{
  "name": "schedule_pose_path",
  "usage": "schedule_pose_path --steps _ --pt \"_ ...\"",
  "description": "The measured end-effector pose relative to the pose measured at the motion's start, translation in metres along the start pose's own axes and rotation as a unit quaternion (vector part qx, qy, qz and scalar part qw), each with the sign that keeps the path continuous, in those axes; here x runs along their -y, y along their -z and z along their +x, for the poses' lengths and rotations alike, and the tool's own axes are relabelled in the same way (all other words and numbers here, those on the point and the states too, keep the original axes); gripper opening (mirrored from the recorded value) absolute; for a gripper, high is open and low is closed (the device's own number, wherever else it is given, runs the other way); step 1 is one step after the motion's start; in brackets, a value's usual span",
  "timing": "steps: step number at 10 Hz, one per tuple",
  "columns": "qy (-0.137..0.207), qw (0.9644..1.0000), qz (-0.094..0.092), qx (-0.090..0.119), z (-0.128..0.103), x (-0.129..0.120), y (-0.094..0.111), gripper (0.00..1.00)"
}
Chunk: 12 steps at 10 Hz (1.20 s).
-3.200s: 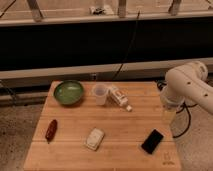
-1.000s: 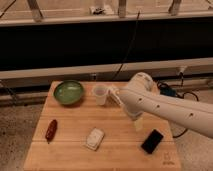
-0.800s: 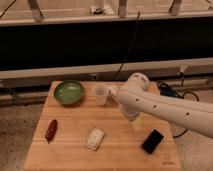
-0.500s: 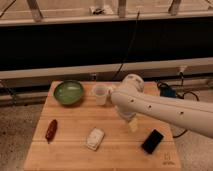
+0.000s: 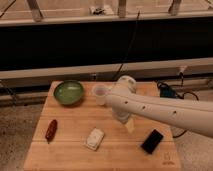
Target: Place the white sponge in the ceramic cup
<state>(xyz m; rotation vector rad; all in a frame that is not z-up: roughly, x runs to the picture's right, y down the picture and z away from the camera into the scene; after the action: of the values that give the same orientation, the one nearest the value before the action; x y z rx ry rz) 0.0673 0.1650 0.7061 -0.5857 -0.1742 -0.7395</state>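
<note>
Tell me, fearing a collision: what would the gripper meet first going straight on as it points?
The gripper seems to point down, so probably the wooden table, right of the white sponge; depth is unclear.

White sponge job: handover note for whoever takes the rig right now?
Gripper: open, empty, hanging below the arm over the middle of the table, right of the sponge and apart from it.
White sponge: lying flat near the front centre, not gripped.
Ceramic cup: upright at the back, just right of the green bowl.
Done: nothing yet.
Left: move to the sponge, grasp, lift, carry it to the cup, release inside.
</note>
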Motion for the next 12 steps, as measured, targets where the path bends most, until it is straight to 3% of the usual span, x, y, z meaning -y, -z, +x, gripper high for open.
schedule_pose_path --steps 4,6,9,10,12 --pt "0.053 0.9986 -0.009 0.0 -0.014 0.004 -0.004 0.8" --pt "0.09 0.9959 -0.011 0.005 -0.033 0.012 -0.009 0.8" --pt "0.124 0.9921 -0.015 0.009 -0.043 0.012 -0.015 0.8" --pt "0.135 0.9907 -0.015 0.012 -0.05 0.014 -0.016 0.8" --pt "0.175 0.9842 -0.008 0.02 -0.072 0.026 -0.022 0.8"
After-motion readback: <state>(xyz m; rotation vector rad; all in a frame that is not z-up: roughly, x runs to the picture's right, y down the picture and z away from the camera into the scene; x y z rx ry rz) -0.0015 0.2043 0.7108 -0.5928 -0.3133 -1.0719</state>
